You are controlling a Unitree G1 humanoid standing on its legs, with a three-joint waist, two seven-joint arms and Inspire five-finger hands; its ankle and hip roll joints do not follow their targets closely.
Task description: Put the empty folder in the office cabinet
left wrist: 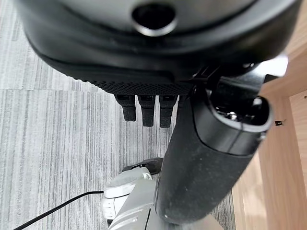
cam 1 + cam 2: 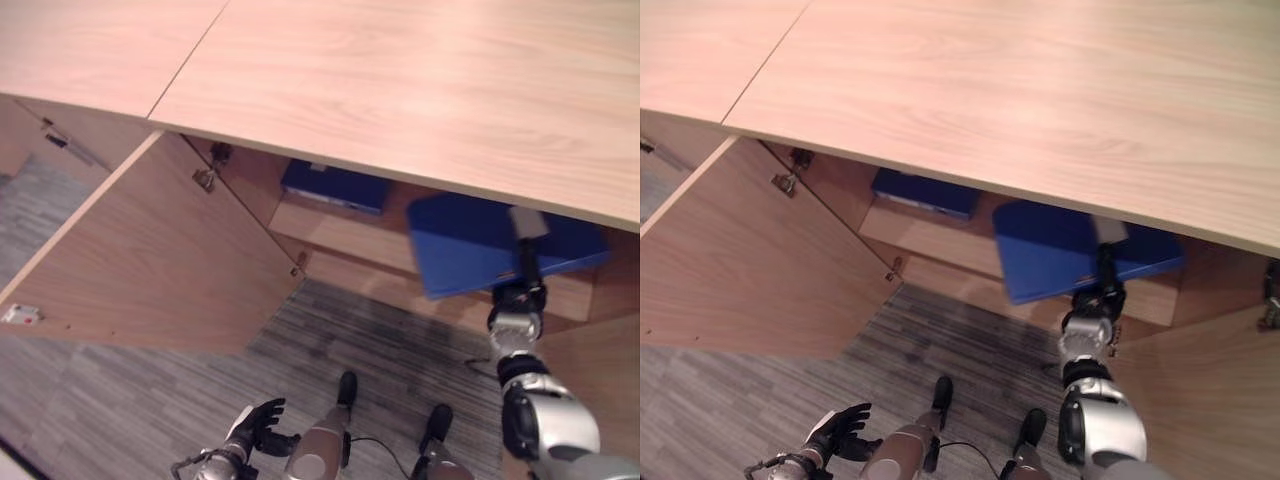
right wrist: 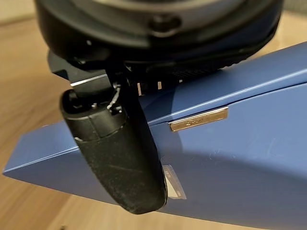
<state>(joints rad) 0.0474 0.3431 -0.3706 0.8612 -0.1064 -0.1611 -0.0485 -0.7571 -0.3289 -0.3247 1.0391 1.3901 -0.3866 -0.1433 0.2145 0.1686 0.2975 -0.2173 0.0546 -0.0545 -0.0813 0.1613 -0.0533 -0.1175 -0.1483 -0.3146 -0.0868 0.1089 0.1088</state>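
Observation:
The blue folder [image 2: 470, 245] lies flat and tilted at the mouth of the open cabinet, half under the wooden top [image 2: 400, 80], above the inner shelf [image 2: 340, 238]. My right hand [image 2: 520, 298] reaches up from the lower right and is shut on the folder's near edge. In the right wrist view the thumb [image 3: 120, 153] presses on the blue cover [image 3: 249, 158] beside a metal label strip. My left hand [image 2: 258, 418] hangs low over the carpet at the lower left, with its fingers [image 1: 146, 112] relaxed and nothing in it.
A second blue folder [image 2: 335, 185] lies deeper inside on the shelf, to the left. The left cabinet door [image 2: 150, 260] stands swung wide open. A right door panel [image 2: 600, 370] stands beside my right arm. Grey striped carpet [image 2: 330, 340] covers the floor in front.

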